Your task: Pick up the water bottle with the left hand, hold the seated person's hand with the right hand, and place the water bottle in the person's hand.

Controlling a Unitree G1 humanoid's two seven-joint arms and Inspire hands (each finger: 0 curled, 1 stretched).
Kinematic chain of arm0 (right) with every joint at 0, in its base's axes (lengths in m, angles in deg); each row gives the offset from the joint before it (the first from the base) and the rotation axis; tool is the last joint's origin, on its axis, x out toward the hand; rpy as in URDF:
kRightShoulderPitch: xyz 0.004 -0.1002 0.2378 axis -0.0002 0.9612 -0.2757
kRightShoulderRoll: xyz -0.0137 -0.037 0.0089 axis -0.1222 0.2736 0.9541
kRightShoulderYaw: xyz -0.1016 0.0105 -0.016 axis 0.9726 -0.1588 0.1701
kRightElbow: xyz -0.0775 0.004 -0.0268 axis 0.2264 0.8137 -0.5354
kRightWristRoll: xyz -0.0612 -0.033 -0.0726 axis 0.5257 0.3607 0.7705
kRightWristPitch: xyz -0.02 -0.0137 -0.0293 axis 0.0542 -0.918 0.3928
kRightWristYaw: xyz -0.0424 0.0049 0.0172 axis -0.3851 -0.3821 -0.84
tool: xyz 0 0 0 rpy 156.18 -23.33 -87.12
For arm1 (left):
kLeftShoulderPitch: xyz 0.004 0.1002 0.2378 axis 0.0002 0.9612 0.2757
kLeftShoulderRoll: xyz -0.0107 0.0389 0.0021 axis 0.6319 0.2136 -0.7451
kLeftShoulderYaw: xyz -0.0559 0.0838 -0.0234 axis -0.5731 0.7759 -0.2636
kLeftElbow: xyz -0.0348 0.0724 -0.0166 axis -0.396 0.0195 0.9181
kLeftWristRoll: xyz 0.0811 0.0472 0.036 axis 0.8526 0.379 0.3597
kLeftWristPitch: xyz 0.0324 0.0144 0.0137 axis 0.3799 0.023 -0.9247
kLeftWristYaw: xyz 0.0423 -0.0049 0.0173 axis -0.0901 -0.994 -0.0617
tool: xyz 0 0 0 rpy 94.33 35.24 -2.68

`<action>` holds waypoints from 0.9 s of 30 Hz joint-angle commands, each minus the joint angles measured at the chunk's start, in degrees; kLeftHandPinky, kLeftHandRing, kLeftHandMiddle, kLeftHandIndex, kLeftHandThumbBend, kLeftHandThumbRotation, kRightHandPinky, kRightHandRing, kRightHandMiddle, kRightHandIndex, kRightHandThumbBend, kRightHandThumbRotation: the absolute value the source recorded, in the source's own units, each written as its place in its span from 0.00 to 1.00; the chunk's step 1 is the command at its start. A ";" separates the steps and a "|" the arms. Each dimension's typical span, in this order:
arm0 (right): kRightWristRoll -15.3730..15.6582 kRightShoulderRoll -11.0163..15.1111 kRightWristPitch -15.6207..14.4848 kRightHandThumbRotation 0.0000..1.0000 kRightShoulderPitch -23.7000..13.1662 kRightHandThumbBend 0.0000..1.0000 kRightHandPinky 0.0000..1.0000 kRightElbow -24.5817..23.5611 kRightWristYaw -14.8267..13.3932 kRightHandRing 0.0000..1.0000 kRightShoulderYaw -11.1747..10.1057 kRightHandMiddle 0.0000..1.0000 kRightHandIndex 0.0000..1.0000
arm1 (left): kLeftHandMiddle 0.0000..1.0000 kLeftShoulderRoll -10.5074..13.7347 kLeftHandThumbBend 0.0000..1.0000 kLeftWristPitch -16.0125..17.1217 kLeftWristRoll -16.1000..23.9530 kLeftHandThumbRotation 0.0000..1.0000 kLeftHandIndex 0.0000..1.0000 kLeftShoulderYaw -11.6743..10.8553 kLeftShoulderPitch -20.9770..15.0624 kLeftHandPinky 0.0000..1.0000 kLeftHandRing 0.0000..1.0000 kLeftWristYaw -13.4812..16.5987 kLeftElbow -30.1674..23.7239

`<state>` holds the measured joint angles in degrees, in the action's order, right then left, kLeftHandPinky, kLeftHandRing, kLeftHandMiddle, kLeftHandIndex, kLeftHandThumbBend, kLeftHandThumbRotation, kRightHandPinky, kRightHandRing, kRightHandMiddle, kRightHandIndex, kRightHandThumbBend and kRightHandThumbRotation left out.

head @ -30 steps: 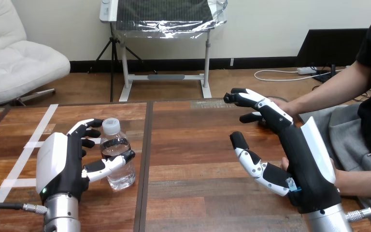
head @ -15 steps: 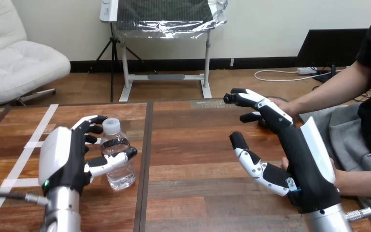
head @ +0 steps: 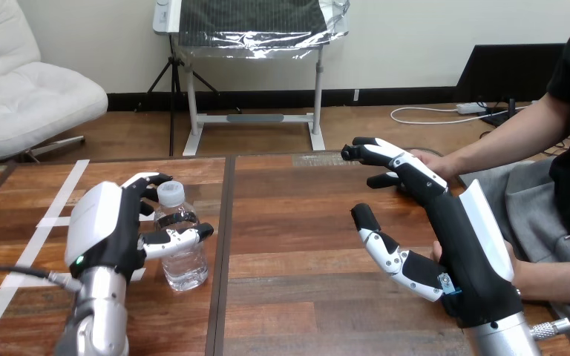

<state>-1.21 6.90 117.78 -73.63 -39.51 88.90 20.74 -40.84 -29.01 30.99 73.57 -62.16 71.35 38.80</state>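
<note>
The left hand point(head: 105, 231) is open around the bottle point(head: 185, 268), not yet closed on it; its thumb point(head: 178, 239) lies across the front of the clear body, and its fingers point(head: 147, 185) curl in behind the neck, beside the white cap point(head: 169, 193); the bottle stands upright on the table point(head: 304, 222), left of the seam between the two tabletops.

The right hand point(head: 464, 245) is relaxed and holds nothing; its fingers point(head: 404, 163) stretch forward, only slightly bent, and its thumb point(head: 377, 231) is spread well out to the left; the fingers lie over or against the person's hand point(head: 432, 162) at the table's far right edge, though I cannot tell whether they touch; the person's other forearm point(head: 557, 278) passes behind the right hand's wrist.
</note>
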 commanded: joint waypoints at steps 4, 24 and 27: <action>-0.72 0.04 0.18 0.11 -3.69 0.27 0.70 -1.42 -0.04 0.81 0.03 0.85 0.76 | 0.71 1.36 0.92 -0.24 0.58 0.34 0.76 1.53 -7.24 0.58 0.65 0.15 4.00; -1.02 0.28 -0.37 0.12 -3.44 0.28 0.70 -1.85 0.54 0.81 -0.12 0.85 0.76 | 0.72 0.99 0.94 -0.83 -0.16 0.39 0.76 3.65 -12.20 0.49 0.58 -0.39 13.55; -0.86 0.34 -0.65 0.13 -3.37 0.28 0.70 -2.03 0.57 0.81 -0.22 0.85 0.76 | 0.72 0.61 0.94 -0.12 -1.27 0.37 0.76 3.44 -12.67 0.49 0.58 -0.33 15.09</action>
<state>-1.22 6.94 117.56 -73.67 -39.51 89.29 20.74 -40.63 -30.02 30.51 76.78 -70.19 70.48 51.29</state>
